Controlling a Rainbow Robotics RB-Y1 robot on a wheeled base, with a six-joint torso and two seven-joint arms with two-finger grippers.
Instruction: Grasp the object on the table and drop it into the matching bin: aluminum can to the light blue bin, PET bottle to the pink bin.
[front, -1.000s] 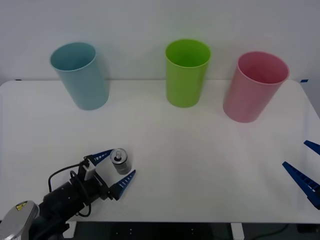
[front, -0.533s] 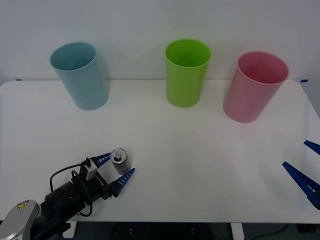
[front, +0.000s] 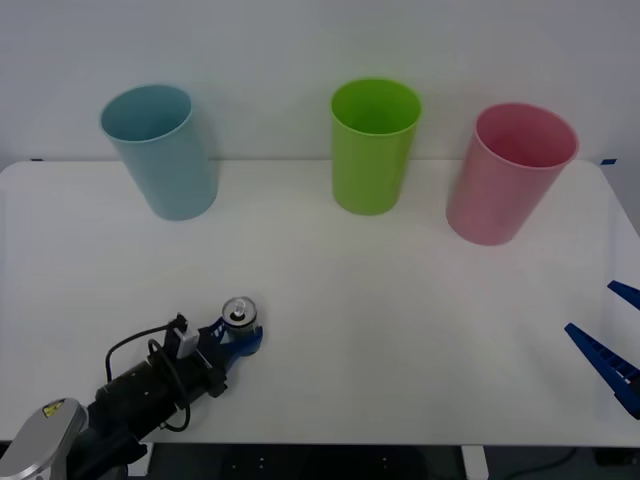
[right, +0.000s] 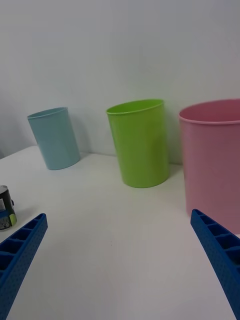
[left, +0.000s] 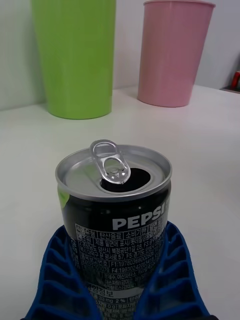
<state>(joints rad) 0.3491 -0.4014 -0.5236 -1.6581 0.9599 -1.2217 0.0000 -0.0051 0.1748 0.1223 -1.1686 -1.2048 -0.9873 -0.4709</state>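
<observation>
Pepsi can (left: 114, 220), small, dark body, silver top with the pull tab lifted and the mouth open, is standing upright on the white table (front: 400, 330) near its front edge. The left gripper (front: 240, 338) is gripping it: in the left wrist view both blue ribbed fingers (left: 55, 280) are pressing against the lower body, one on each side. The can's base seems to be resting on the tabletop, so I judge it not lifted yet.

Grasp step looks done or all but done. Left to do: lift, carry, release over the matching bin.

The light blue bin (front: 160, 150) is standing at the back of the table, well beyond the left gripper and somewhat to its left, well apart from the can. The lime green bin (front: 374, 145) is sitting further right along the same back row, with the pink bin (front: 510, 172) at the far right end. All three are upright with open rims.

The right gripper (front: 610, 345) is waiting at the table's right edge, fingers spread wide and holding nothing, far from the can and just in front of the pink bin's side of the table.

Judgement: roughly a third along. The carry will be running forward and leftward from the gripper, and the can must clear a tall rim before release.
</observation>
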